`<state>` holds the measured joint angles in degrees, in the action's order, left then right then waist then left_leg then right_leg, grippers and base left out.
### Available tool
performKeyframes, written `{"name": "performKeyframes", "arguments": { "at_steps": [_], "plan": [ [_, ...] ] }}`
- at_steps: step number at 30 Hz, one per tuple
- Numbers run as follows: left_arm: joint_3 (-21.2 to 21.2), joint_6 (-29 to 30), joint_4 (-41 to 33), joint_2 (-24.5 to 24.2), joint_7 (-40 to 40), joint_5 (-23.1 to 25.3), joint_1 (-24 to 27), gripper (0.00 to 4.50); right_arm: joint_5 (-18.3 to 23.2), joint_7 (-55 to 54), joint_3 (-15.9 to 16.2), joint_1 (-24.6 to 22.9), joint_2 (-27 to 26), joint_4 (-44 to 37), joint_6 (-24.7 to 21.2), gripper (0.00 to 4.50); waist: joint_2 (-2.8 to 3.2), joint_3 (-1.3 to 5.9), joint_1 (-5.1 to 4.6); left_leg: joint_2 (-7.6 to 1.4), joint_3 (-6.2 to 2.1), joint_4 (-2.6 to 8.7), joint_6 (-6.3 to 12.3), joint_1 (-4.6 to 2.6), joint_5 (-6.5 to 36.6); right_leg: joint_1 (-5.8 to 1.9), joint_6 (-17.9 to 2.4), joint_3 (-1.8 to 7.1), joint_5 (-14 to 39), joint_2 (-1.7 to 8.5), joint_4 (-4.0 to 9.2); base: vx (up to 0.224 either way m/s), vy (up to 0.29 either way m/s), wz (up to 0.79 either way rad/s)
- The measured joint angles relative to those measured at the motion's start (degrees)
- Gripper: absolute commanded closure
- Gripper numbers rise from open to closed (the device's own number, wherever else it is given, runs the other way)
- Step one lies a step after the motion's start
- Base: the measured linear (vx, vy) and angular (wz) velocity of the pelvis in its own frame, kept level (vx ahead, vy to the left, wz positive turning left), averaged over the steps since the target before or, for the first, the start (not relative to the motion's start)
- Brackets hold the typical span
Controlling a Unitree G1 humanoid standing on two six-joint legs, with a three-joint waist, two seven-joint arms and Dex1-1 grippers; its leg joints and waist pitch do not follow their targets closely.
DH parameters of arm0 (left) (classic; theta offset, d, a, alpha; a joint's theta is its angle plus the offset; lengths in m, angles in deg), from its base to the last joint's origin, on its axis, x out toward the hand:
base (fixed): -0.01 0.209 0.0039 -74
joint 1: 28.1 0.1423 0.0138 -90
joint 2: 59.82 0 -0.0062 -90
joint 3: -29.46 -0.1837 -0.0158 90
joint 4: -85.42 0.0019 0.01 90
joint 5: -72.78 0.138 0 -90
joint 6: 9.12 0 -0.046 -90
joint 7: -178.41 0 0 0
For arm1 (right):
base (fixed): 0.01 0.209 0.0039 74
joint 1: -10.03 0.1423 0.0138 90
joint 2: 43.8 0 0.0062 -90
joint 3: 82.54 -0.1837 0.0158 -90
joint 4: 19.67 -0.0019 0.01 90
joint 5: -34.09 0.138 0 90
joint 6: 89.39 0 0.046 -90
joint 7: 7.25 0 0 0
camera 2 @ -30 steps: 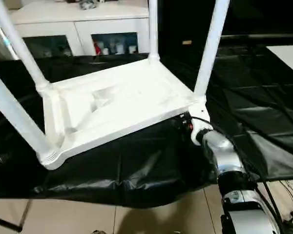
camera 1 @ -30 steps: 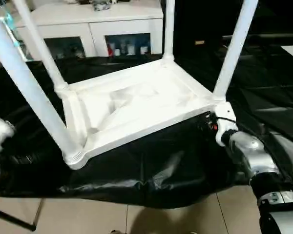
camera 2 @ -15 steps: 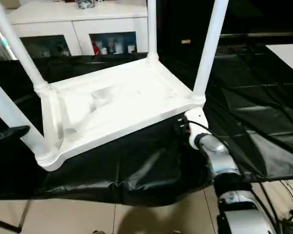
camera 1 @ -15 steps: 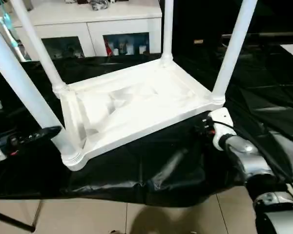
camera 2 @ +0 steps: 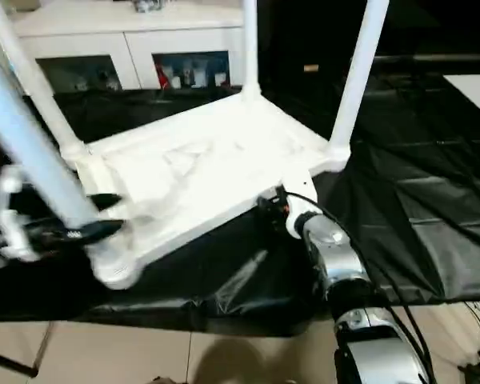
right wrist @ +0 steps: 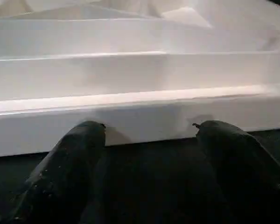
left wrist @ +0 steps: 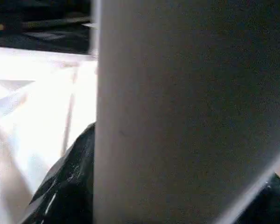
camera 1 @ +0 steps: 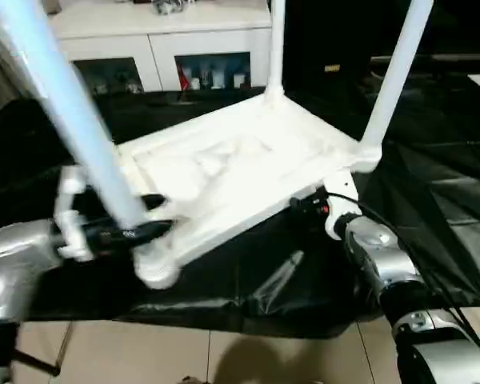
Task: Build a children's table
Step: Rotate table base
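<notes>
Left gripper [camera 1: 148, 218] straddled the near white tapered tube leg [camera 1: 76, 132]; right gripper [right wrist: 149, 140] gaped beside the white plastic tabletop [camera 1: 224, 172]. Squeezing off-centre risked levering that leg loose.

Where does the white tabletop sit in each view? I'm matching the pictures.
Left eye view: the tabletop in the centre, upside down, legs up.
Right eye view: centre.
Left wrist view: beyond the close leg, at.
Right wrist view: its rim, just past the right gripper.
Shared landmark: the black cover.
</notes>
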<state>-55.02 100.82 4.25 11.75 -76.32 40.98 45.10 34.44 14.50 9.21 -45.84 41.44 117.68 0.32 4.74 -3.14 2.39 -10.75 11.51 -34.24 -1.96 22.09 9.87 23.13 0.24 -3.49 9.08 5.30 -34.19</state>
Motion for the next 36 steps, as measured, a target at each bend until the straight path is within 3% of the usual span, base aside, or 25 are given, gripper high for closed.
{"name": "performKeyframes", "arguments": {
  "at_steps": [4,7,14,23,36],
  "plan": [
    [-4.1,2.0,-4.1,2.6,-0.2,0.0,-3.1,1.22,-0.2,0.0,0.0,0.0,0.1,0.1,0.5,0.74,-0.08,-0.04,0.12,0.00,0.00,-0.02,0.00,0.01,0.0,-0.01,0.0,0.00,0.0,0.00,0.00,0.000,0.000,0.00],
    [-7.1,2.3,-6.5,4.9,-0.7,0.0,-4.9,1.22,-0.3,0.1,0.1,0.0,-0.3,0.1,0.7,0.74,-0.09,-0.04,-0.33,0.00,0.01,-0.04,0.00,0.01,0.0,-0.01,0.0,0.02,0.0,0.00,0.01,0.000,0.000,0.00],
    [-12.8,1.5,-5.6,10.9,-1.1,1.5,-10.8,1.22,-0.5,0.1,0.0,0.0,-1.0,0.1,0.7,0.74,-0.11,-0.06,-1.17,-0.03,-0.01,-0.03,0.00,-0.04,0.0,0.05,0.0,-0.02,0.0,-0.03,-0.05,0.000,0.000,0.00],
    [-16.2,-3.2,-0.4,16.4,0.1,5.3,-14.8,1.22,-0.7,1.2,0.5,-0.7,-1.8,-1.4,0.7,0.74,-0.11,-0.06,-2.49,-0.03,-0.02,-0.05,0.01,-0.03,0.0,0.08,-0.1,-0.05,-0.1,-0.03,-0.02,0.000,0.000,0.00],
    [-17.7,-9.5,5.9,20.9,0.2,8.9,-18.7,1.22,-0.1,11.4,3.6,-5.3,-2.5,-9.1,0.0,0.74,-0.13,-0.05,-2.88,-0.11,-0.03,-0.07,0.01,-0.03,0.0,0.10,-0.1,-0.13,-0.1,-0.06,0.06,0.000,0.000,0.00]
  ]
}}
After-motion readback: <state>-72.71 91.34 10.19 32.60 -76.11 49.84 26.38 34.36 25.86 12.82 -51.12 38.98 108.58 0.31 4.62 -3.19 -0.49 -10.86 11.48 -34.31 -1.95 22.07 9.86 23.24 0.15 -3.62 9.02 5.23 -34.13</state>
